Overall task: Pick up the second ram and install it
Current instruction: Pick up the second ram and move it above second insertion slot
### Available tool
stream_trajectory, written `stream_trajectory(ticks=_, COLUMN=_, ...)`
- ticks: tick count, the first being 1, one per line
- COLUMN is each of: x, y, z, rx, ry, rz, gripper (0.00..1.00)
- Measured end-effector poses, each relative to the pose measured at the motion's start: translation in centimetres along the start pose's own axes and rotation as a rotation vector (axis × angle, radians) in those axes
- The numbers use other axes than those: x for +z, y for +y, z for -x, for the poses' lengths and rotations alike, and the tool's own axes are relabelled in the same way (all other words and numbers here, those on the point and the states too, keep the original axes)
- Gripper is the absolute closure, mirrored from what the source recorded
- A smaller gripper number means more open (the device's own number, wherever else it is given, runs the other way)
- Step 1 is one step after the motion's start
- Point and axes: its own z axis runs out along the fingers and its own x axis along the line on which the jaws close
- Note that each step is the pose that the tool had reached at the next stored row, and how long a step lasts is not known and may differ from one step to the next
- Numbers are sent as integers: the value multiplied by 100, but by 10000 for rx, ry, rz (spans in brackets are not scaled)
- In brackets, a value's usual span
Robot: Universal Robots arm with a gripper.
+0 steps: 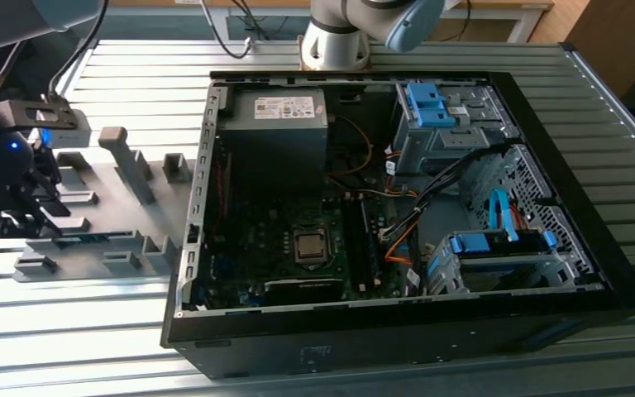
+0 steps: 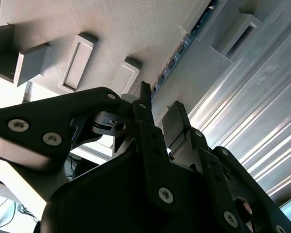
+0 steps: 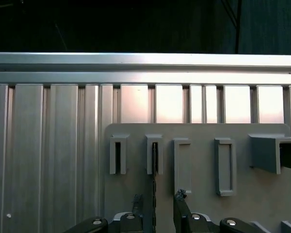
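The second ram (image 1: 90, 239) is a thin blue-green stick standing on edge in a grey fixture plate (image 1: 130, 248) at the exterior view's left, outside the computer. The first wrist view shows the ram (image 3: 154, 167) edge-on as a dark line running from a slot down between my fingers. In the second wrist view the ram (image 2: 182, 46) runs along the plate and ends between the fingertips. My gripper (image 1: 17, 222) (image 3: 159, 199) (image 2: 160, 104) is low over the near end of the stick and open. One finger (image 3: 138, 203) stands on each side of the stick with a gap to it.
An open computer case (image 1: 582, 207) lies to the exterior view's right of the fixture, with the motherboard (image 1: 307, 248) exposed and blue drive-bay clips (image 1: 428, 103) at the back. Grey upright blocks (image 1: 130, 165) rise from the fixture plate. A ribbed metal table (image 1: 75, 347) carries everything.
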Motion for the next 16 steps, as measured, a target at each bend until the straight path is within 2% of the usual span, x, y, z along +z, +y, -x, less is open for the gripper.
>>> stream_trajectory(ticks=5, x=75, y=-2, z=-2, rx=-19, ry=-2, rz=-203, gripper=62)
stream_trajectory(ticks=16, x=208, y=-5, z=-8, rx=-21, ry=55, rz=-249, gripper=62)
